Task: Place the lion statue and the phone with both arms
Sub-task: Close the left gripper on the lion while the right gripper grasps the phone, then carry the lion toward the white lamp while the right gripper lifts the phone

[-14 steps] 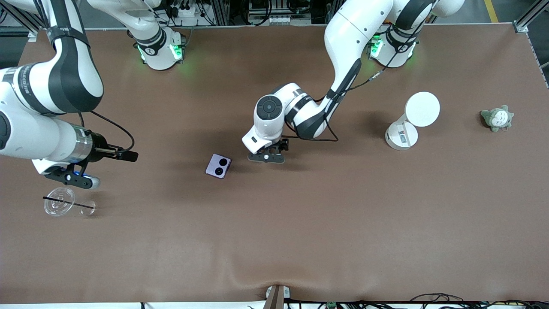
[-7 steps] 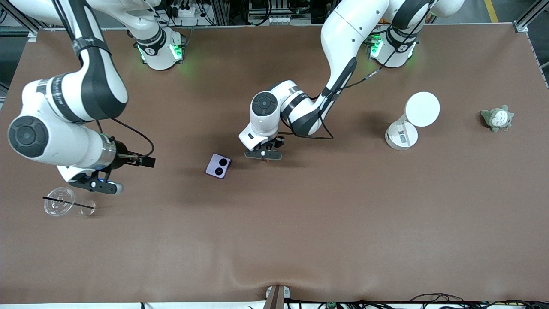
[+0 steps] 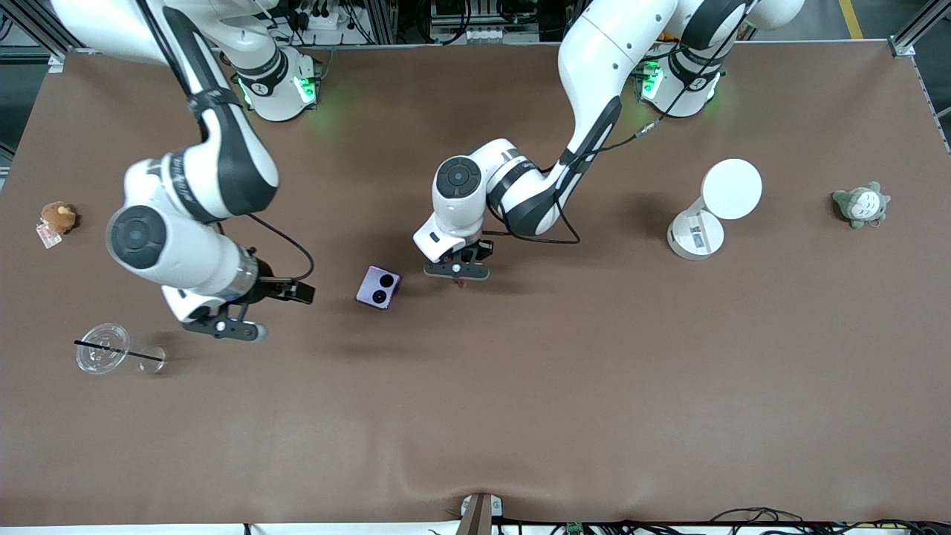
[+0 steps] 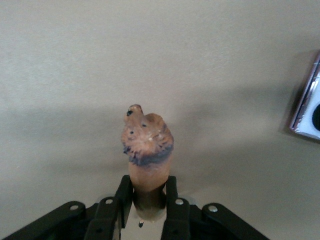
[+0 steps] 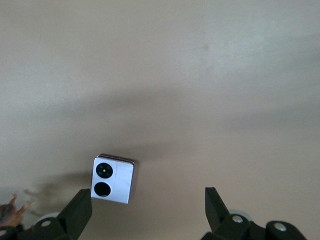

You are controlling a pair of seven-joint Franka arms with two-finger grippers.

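The lion statue [image 4: 147,150] has its lower body hidden between fingers [image 4: 124,195].

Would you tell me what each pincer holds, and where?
Left pincer grips the lion statue by its lower body; right pincer holds nothing.

Table cover [image 3: 594,386]: matt brown cloth-like sheet, smooth, slight ripple at edge nearest front camera.
Phone [image 3: 378,287]: smooth lavender shell, glossy black camera circles, shiny metallic edge in left wrist view.
Lion statue [image 4: 146,150]: reddish-brown, matt, rough textured surface, dark speckles.
Left gripper [image 4: 148,212]: black matt plastic fingers, bright metal screws.
Right gripper [image 5: 147,212]: same black matt plastic.
Arm shells [image 3: 594,52]: glossy white and black plastic.
Clear cup [image 3: 104,349]: transparent glossy plastic.
Plush toys [image 3: 860,204]: fuzzy fabric.
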